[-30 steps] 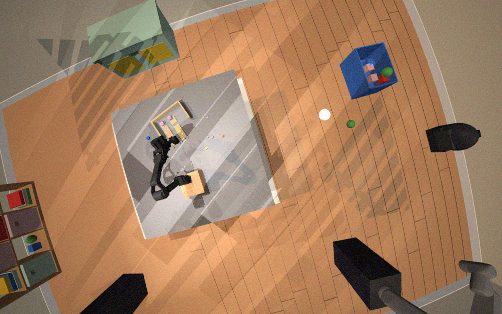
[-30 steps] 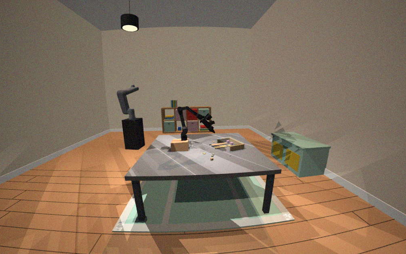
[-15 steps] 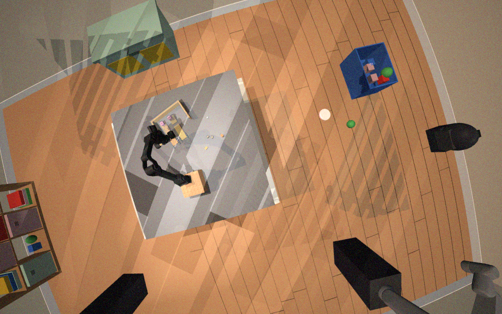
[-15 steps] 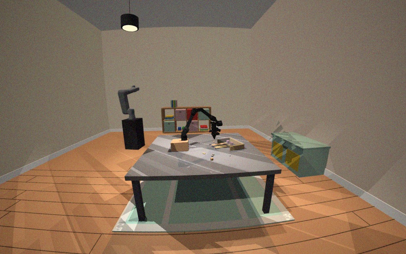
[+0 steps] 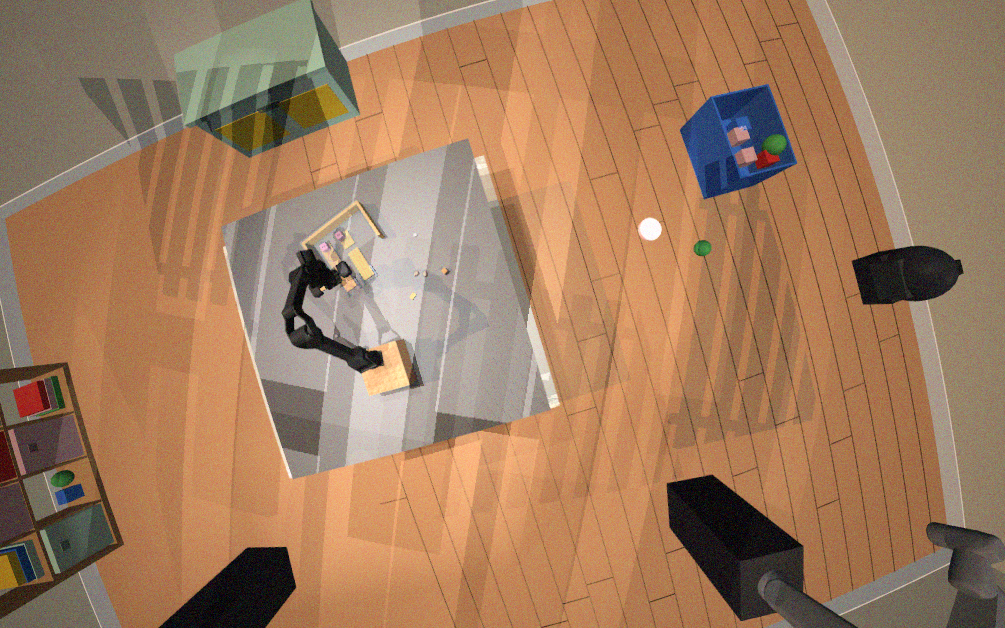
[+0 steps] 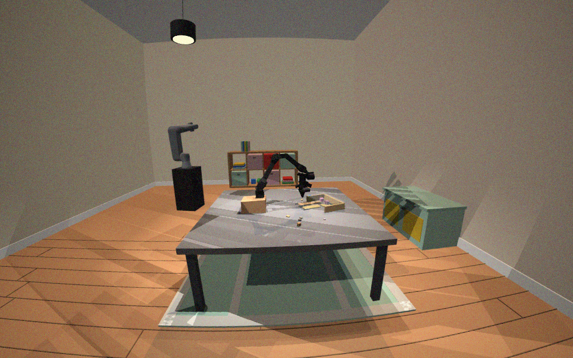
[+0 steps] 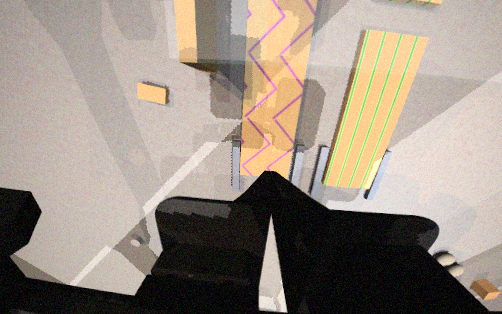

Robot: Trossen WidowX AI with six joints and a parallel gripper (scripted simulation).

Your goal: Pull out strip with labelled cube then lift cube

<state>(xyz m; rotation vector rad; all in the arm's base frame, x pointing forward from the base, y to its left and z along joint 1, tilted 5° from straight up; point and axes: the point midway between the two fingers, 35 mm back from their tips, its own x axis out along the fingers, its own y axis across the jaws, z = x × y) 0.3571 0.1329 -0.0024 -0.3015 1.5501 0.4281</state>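
Observation:
My gripper is shut and empty, pointing down. In the wrist view its tips appear at the near end of the purple zigzag strip, which looks unbroken where visible; I cannot tell if they touch. The long green-lined strip lies to its right in the wrist view, with a gap before a short green-lined piece. One pink cube is at the zigzag strip's far end. Another pink cube is by the short piece. Their labels cannot be read now.
A low wooden wall surrounds the far ends of the strips. Thin grey rails flank the near ends. A small tan block, an orange block and pale pebbles lie on the table.

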